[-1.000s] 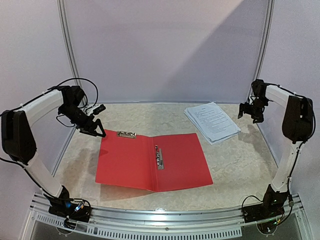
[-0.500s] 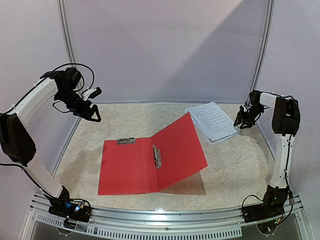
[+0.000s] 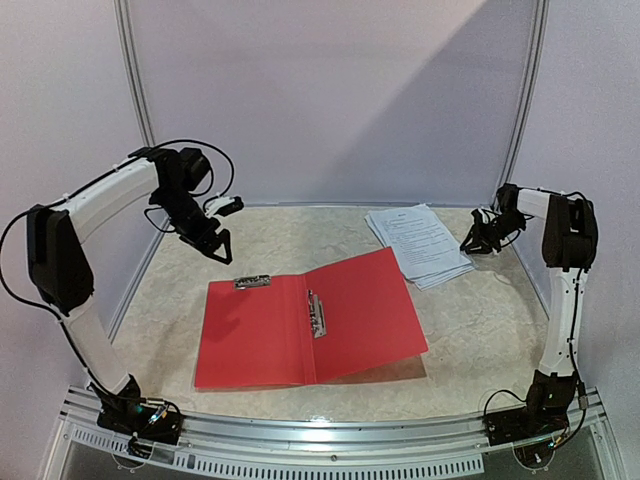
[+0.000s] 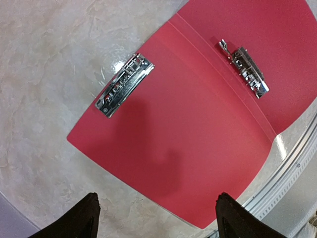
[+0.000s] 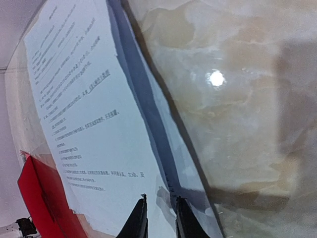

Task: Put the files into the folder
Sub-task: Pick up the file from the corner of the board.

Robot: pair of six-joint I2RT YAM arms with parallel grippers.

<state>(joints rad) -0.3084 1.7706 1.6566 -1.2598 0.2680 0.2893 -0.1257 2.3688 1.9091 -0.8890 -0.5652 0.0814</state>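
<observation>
The folder (image 3: 260, 335) lies open in the middle of the table (image 3: 480, 320). Its left flap is flat, and its right flap is raised a little, with shadow under its near edge. A spine clip (image 3: 317, 314) sits on the fold, and an edge clip (image 3: 253, 282) rests on the 12 o'clock edge of the left flap.

The files (image 3: 418, 240) are a loose stack at about 1 o'clock from the folder. Their near corner is just beside the raised flap.

The right gripper (image 3: 468, 244) is at the 3 o'clock edge of the files, low over the table. In the right wrist view its fingers (image 5: 138, 220) stand part open, with about a finger's width between them. The edge of the top sheets runs into that gap, raised a little off the sheets below. The rest of the stack stretches away from the fingers toward 10 o'clock.

The left gripper (image 3: 224, 226) hangs in the air at about 11 o'clock from the folder, apart from it. Its jaws are spread wide and it holds nothing. In the left wrist view the left flap and the edge clip lie below it, between the two fingertips and toward 12 o'clock.
</observation>
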